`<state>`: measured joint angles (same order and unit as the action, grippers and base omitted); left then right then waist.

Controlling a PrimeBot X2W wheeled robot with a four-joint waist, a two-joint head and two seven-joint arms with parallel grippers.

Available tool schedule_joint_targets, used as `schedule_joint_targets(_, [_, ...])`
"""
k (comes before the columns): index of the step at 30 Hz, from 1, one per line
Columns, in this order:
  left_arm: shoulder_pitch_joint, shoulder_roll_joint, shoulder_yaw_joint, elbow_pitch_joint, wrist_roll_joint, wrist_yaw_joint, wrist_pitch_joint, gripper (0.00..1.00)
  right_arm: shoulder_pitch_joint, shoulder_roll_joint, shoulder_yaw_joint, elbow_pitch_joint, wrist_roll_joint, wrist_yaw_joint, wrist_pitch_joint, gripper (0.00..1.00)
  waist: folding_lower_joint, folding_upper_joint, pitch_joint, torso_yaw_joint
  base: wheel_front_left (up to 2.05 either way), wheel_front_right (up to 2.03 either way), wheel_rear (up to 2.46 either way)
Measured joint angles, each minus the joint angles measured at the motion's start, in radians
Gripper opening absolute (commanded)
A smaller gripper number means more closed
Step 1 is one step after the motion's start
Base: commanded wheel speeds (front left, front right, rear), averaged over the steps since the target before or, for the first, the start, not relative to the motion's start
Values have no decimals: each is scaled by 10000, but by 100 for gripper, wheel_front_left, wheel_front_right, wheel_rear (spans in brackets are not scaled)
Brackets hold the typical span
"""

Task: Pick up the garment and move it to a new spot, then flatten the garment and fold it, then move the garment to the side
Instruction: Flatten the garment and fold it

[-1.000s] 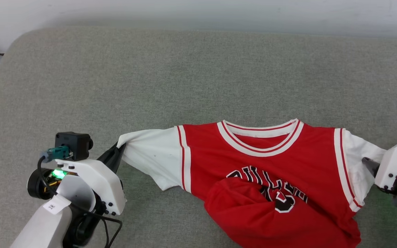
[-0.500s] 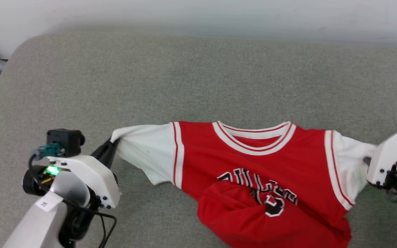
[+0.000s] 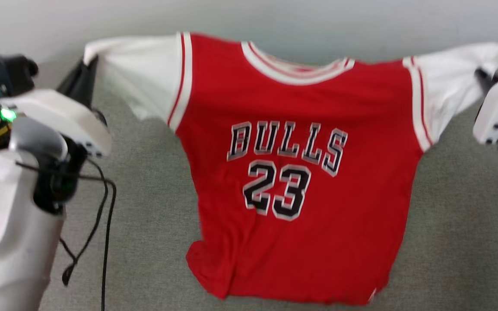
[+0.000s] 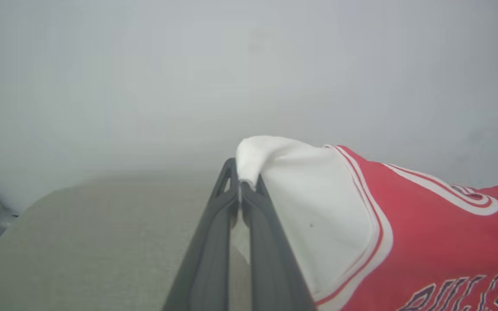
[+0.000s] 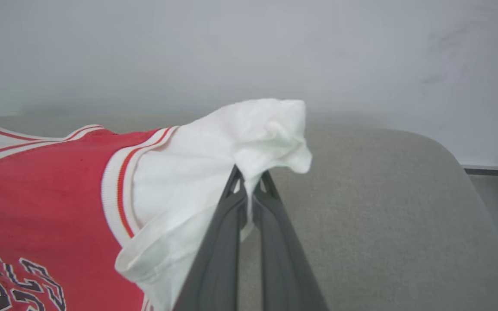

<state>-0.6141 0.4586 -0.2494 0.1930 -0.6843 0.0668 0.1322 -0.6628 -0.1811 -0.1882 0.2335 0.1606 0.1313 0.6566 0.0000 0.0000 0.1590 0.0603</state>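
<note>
While each claw grips one sleeve, the garment hangs spread between them, raised off the grey surface, printed side facing near. The left claw is closed tight on the end of the left sleeve. In the left wrist view its dark fingers meet, with white cloth pinched at the tips. The right claw is clamped the same way on the bunched end of the right sleeve. In the right wrist view its fingers are pressed together, with fabric folded over the tips.

The striped collar is at the far top, in front of the pale wall. The black lettering reads BULLS, with the number 23 under it. The body is mostly flat, with some creasing at the lower left corner. The hem hangs low at the near edge; I cannot tell whether it touches the surface. The garment sits roughly centre, slightly right. A black cable dangles from the left arm, left of the garment and apart from it. The head view is a bit blurred.
</note>
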Motion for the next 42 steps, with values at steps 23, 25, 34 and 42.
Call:
schedule_joint_targets(23, [-8084,318,201,4924,673,-1643,-2205,0,-7724,42,-497,2504,-1361,2,-2692,0,1,0,2244,-366,0,0,0])
schedule_joint_targets(25, [-8351,355,169,5177,654,-1730,-2272,0,-7998,88,-522,2732,-1360,2,-2796,0,1,0,2469,-412,0,0,0])
schedule_joint_targets(34, [-8756,357,-186,6357,261,-1931,-2284,0,-8688,347,-309,3916,-1413,2,-3359,0,1,0,3516,-557,0,0,0])
schedule_joint_targets(42, [-8016,194,-970,6725,-853,-1964,-2207,0,-8185,581,92,5001,-974,2,-4107,0,1,0,3856,-529,0,0,0])
